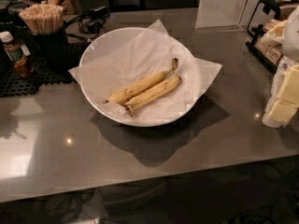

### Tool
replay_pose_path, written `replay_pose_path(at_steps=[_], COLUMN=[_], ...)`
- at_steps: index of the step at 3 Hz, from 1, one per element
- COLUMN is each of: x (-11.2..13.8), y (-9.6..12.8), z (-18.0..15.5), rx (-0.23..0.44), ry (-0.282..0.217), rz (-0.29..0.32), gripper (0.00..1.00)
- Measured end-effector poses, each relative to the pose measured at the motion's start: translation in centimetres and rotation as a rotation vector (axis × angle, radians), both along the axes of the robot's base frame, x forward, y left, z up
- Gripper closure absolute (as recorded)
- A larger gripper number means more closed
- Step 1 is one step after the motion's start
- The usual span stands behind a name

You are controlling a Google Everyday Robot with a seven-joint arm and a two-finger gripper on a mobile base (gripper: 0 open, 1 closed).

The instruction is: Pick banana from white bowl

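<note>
The white bowl (93, 48) stands mid-counter, lined with a crinkled white paper sheet (205, 71). Two bananas lie side by side in it. The banana (154, 93) is the nearer, straighter, plump yellow one. The brown-speckled one with a long curled brown stem (140, 86) lies just behind it, touching it. My gripper (282, 101) hangs at the right edge of the view, well right of the bowl and above the counter. Its two pale yellow fingers (289, 85) stand apart and hold nothing.
A black cup of wooden stir sticks (43, 24) and a small brown bottle (16, 55) stand on a black mat at the back left. Cables (91, 22) lie behind the bowl. A black rack (268, 36) stands at the back right. A person stands at the far left.
</note>
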State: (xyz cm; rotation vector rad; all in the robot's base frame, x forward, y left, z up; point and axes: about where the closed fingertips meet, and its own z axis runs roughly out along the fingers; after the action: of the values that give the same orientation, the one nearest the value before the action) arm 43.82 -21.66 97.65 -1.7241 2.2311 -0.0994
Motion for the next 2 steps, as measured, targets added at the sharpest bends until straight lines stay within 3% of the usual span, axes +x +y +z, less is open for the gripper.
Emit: replay_pose_path(at_steps=[1, 2], x=[0.0, -0.4], y=[0.0, 1.5], z=[0.0, 0.5], rx=[0.000, 0.050], ry=[0.000, -0.010], rz=[0.000, 0.085], gripper=[0.00, 0.00])
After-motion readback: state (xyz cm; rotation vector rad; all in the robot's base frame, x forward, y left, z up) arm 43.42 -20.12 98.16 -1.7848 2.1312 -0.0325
